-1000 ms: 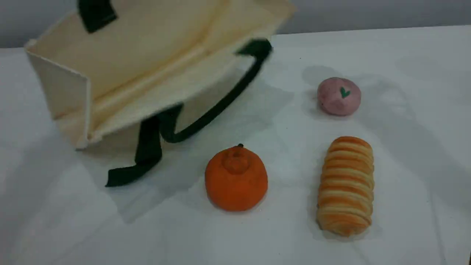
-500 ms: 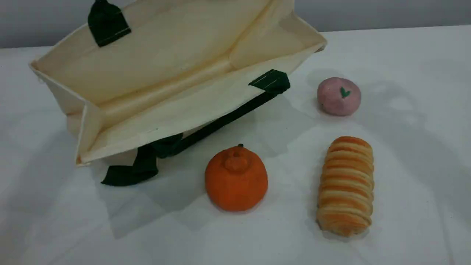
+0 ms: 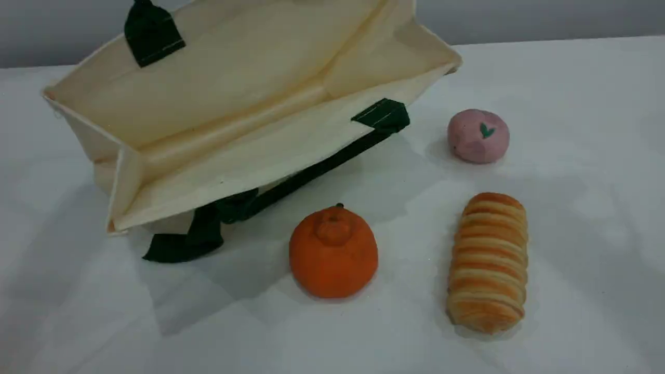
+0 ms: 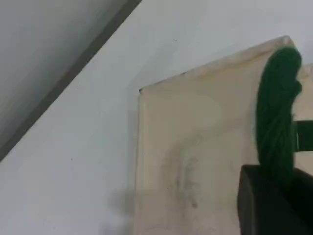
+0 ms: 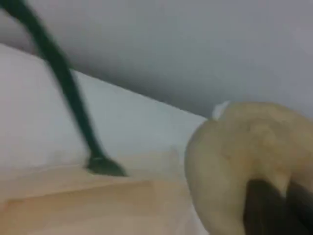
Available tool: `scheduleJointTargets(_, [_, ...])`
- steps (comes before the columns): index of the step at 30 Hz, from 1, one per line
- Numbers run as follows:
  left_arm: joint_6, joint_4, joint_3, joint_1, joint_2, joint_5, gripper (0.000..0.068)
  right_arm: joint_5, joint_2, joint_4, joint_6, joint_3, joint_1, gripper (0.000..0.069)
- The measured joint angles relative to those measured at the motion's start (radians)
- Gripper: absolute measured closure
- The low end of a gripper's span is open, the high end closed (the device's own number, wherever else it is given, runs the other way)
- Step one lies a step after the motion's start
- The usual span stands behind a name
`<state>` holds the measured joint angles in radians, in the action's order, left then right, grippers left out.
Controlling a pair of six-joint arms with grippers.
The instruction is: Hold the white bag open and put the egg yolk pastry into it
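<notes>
The white bag (image 3: 234,119) stands tilted on the table's left, its mouth wide open toward the camera. Its near green handle (image 3: 311,171) droops on the table. The far side rises out of the top of the scene view. In the left wrist view the bag's wall (image 4: 195,147) hangs below a green handle (image 4: 276,112) that runs into my left gripper (image 4: 274,196), shut on it. In the right wrist view the beige egg yolk pastry (image 5: 244,147) is pinched in my right gripper (image 5: 274,205), above the bag's rim (image 5: 73,200). Neither gripper shows in the scene view.
An orange fruit-shaped bun (image 3: 333,252) lies just in front of the bag. A pink ball with a green heart (image 3: 478,136) sits to the right, and a striped bread roll (image 3: 488,262) lies in front of it. All rest on the white table (image 3: 571,208).
The bag shifted right and opened wider a second ago, its near handle swinging down to rest. Over the last half second it has held still. Shadows on the right have faded.
</notes>
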<state>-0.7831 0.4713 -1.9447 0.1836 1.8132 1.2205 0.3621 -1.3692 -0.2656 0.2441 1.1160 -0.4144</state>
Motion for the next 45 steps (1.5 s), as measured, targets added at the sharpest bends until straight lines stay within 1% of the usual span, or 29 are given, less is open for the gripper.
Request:
scheduleJointTargets(2, [0.004,0.000,0.000,0.000,0.000,0.000,0.0579,-0.049,0.026,-0.008,0.000,-0.056,-0.033,0.0678])
scheduleJointTargets(7, [0.004,0.000,0.000,0.000,0.000,0.000,0.0579,-0.155,0.018,-0.008,0.000,-0.192,-0.132,0.0678])
scheduleJointTargets(9, [0.004,0.000,0.000,0.000,0.000,0.000,0.0579,-0.228,0.018,-0.009,0.000,-0.234,-0.167,0.0678])
scheduleJointTargets(13, [0.004,0.000,0.000,0.000,0.000,0.001,0.0579,-0.291,0.004,-0.021,0.000,-0.292,-0.231,0.0678])
scheduleJointTargets(18, [0.003,0.002,0.000,0.000,0.000,0.001,0.0579,-0.337,-0.080,-0.021,0.005,-0.293,-0.295,0.0678])
scheduleJointTargets(22, [0.003,0.002,0.000,0.000,0.000,0.001,0.0579,-0.420,-0.170,-0.021,0.005,-0.290,-0.324,0.0678])
scheduleJointTargets(28, [0.003,0.002,0.000,0.000,0.000,0.001,0.0579,-0.556,-0.306,-0.021,0.003,-0.288,-0.325,0.0678])
scheduleJointTargets(31, [0.003,0.002,0.000,0.000,0.000,0.001,0.0579,-0.596,-0.373,-0.020,0.001,-0.259,-0.325,0.0678])
scheduleJointTargets(42, [0.003,0.002,0.000,0.000,0.000,0.001,0.0579,-0.589,-0.546,-0.008,0.004,-0.092,-0.334,0.0678])
scheduleJointTargets(45, [0.003,0.002,0.000,0.000,0.000,0.001,0.0579,-0.589,-0.577,-0.006,0.004,-0.061,-0.341,0.0678])
